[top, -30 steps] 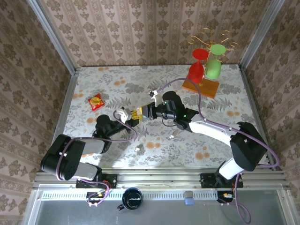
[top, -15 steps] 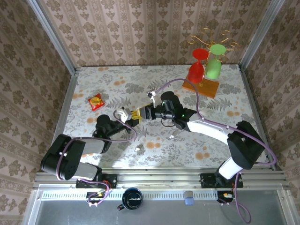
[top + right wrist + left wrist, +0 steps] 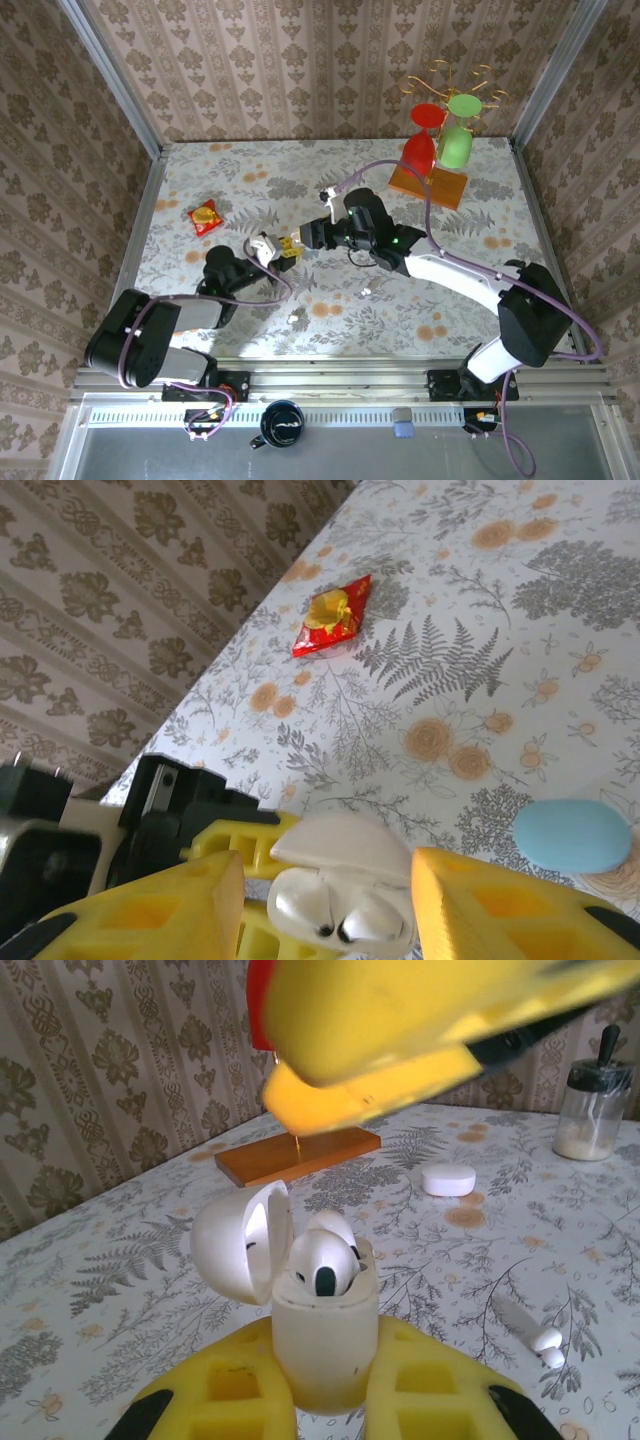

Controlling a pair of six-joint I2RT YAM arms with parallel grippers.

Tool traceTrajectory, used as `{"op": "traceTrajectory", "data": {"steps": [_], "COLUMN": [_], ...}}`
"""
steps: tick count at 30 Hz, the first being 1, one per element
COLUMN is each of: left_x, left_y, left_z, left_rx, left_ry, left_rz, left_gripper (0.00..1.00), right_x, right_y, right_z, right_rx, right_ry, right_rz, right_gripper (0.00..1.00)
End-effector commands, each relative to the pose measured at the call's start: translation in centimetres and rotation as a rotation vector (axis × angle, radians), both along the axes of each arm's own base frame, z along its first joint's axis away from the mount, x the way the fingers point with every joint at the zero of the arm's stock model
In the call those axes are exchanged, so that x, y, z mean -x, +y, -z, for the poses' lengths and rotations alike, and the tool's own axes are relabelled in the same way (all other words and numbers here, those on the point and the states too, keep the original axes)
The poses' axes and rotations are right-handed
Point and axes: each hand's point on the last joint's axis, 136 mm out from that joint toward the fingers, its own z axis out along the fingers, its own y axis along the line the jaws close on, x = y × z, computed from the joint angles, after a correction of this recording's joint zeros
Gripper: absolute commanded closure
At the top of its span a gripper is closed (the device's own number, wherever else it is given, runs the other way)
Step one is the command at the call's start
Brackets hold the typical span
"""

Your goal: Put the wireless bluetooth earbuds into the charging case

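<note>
charging case (image 3: pixel 325 1325): judged light, glossy, slippery; clamped low by left hand (image 3: pixel 325 1395)
earbuds (image 3: pixel 322 1258): tiny, smooth; best pressed at the bulb
right hand (image 3: pixel 325 908): parted, empty

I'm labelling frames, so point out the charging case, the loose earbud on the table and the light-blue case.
charging case (image 3: pixel 324 1348), left wrist view, front of its body.
loose earbud (image 3: pixel 546 1339), left wrist view, its rounded head.
light-blue case (image 3: pixel 572 836), right wrist view, its top face.

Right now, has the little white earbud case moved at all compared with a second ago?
No. The charging case, clamped in the left gripper, lies at the same spot relative to the red-and-yellow packet as before.
</note>
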Motion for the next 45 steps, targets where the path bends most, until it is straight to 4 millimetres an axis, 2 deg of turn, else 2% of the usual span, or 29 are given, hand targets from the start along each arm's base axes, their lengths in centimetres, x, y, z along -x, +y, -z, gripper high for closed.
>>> {"op": "traceTrajectory", "data": {"steps": [1,7,12,16,24,27,31,34,37,40,41,45], "left_x": [0.4,1.2,1.4,0.6,0.1,0.5,2.7,4.3,4.9,5.3,6.3,7.2], "left_y": [0.1,0.1,0.3,0.8,1.0,0.9,-0.2,-0.9,-1.3,-1.3,-2.0,-2.7], "left_z": [-0.6,-0.3,-0.6,-0.7,-1.6,-1.8,-1.9,-2.2,-2.4,-2.7,-2.9,-3.5], "left_rx": [-0.037,-0.102,-0.104,-0.097,-0.059,-0.059,-0.068,-0.067,-0.062,-0.05,-0.049,-0.061], "left_ry": [-0.088,-0.123,-0.136,-0.118,-0.095,-0.09,-0.074,-0.029,-0.004,0.007,0.008,-0.001], "left_rz": [0.003,0.023,0.013,-0.049,-0.079,-0.06,0.083,0.192,0.232,0.25,0.288,0.322], "left_gripper": [1.0,1.0,1.0,1.0,1.0,1.0,1.0,1.0,1.0,1.0,1.0,1.0], "right_x": [-1.3,-1.6,-1.2,-0.5,0.9,1.3,2.0,4.1,7.7,9.6,10.0,10.6], "right_y": [-0.7,0.6,0.6,0.3,-0.1,-0.3,-1.0,-1.4,-2.2,-3.1,-3.4,-3.9], "right_z": [1.5,2.3,3.5,4.2,3.7,2.5,-0.2,-2.2,-3.0,-2.2,-1.7,-1.1], "right_rx": [0.122,0.143,0.179,0.194,0.195,0.188,0.127,0.116,0.15,0.233,0.264,0.359], "right_ry": [0.061,0.132,0.176,0.19,0.15,0.102,-0.014,-0.199,-0.4,-0.597,-0.616,-0.641], "right_rz": [0.031,-0.014,-0.041,-0.058,-0.114,-0.143,-0.219,-0.353,-0.548,-0.678,-0.708,-0.779], "right_gripper": [0.51,0.5,0.5,0.5,0.5,0.5,0.47,0.42,0.35,0.31,0.31,0.32]}}
